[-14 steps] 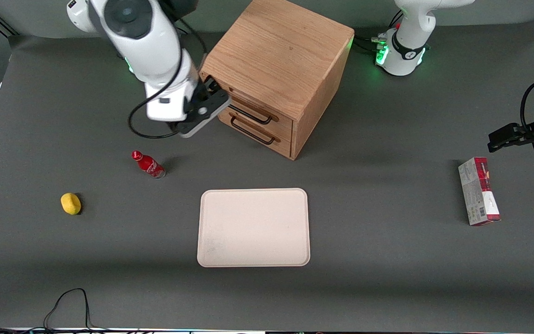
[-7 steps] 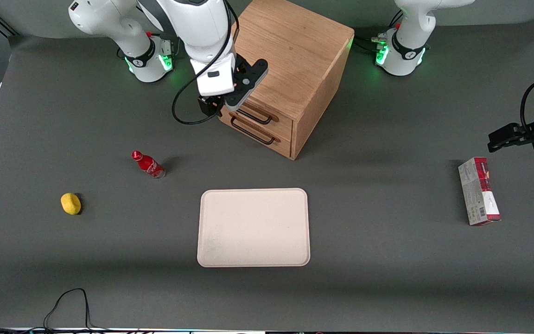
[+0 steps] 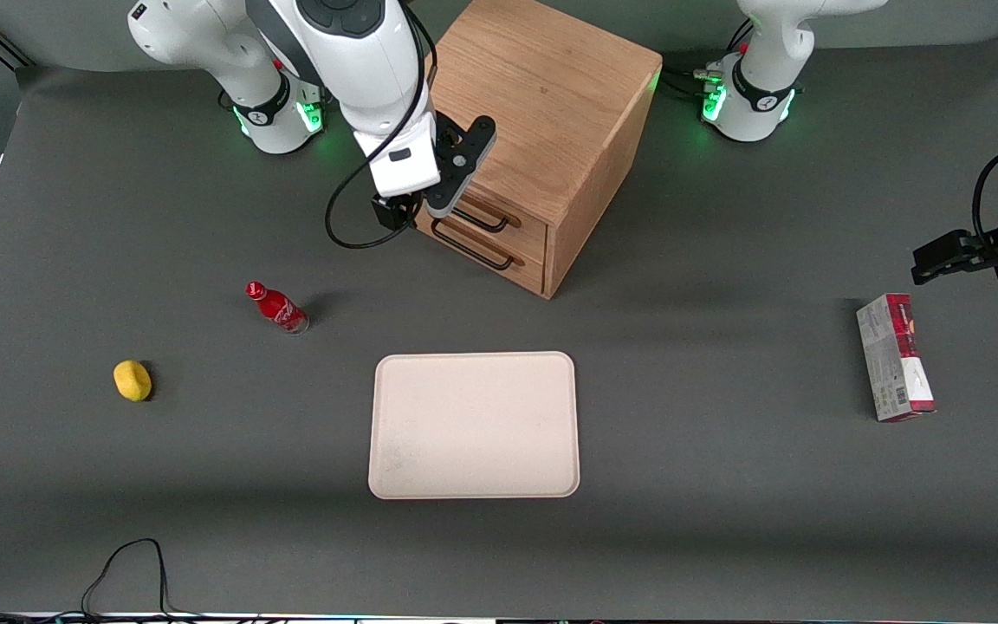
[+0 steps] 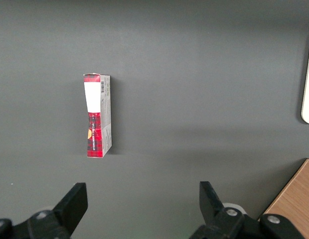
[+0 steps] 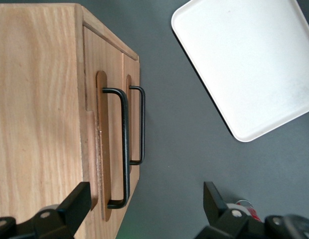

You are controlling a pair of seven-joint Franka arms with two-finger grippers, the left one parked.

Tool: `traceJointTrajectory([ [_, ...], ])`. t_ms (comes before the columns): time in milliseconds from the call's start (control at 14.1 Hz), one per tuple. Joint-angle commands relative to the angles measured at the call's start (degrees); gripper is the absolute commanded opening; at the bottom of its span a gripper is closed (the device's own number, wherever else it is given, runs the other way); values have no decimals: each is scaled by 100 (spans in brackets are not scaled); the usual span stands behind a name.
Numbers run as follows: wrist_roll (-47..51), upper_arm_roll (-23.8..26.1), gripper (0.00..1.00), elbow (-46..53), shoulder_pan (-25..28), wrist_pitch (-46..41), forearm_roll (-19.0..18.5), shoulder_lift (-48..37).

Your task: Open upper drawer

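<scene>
The wooden cabinet [image 3: 534, 104] stands at the back of the table. Its upper drawer [image 3: 523, 232] is shut, with its long black handle [image 3: 483, 220] above the bottom drawer's handle [image 3: 473, 251]. My gripper [image 3: 430, 206] hangs open over the drawer fronts, at the working arm's end of the upper handle. In the right wrist view the upper drawer front [image 5: 102, 64] and its handle [image 5: 125, 144] run between my open fingers; the gripper [image 5: 144, 201] holds nothing. One fingertip [image 5: 77, 201] is over the cabinet top's edge, the other fingertip [image 5: 214, 198] over the table.
A white tray [image 3: 473, 425] lies nearer the front camera than the cabinet and shows in the right wrist view [image 5: 249, 64]. A red bottle [image 3: 276, 306] and a yellow lemon [image 3: 132, 380] lie toward the working arm's end. A red-and-grey box [image 3: 893, 357] lies toward the parked arm's end.
My gripper has swung from beside the cabinet to over the drawer fronts, then shifted slightly nearer the front camera. The drawers have not moved.
</scene>
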Motion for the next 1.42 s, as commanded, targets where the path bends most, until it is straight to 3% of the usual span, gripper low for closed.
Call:
traceJointTrajectory([
  [0, -165, -41, 100, -46, 11, 86, 187, 26],
  [710, -165, 3, 100, -1249, 81, 1253, 195, -44],
  [1350, -200, 12, 100, -1497, 81, 1545, 195, 26],
])
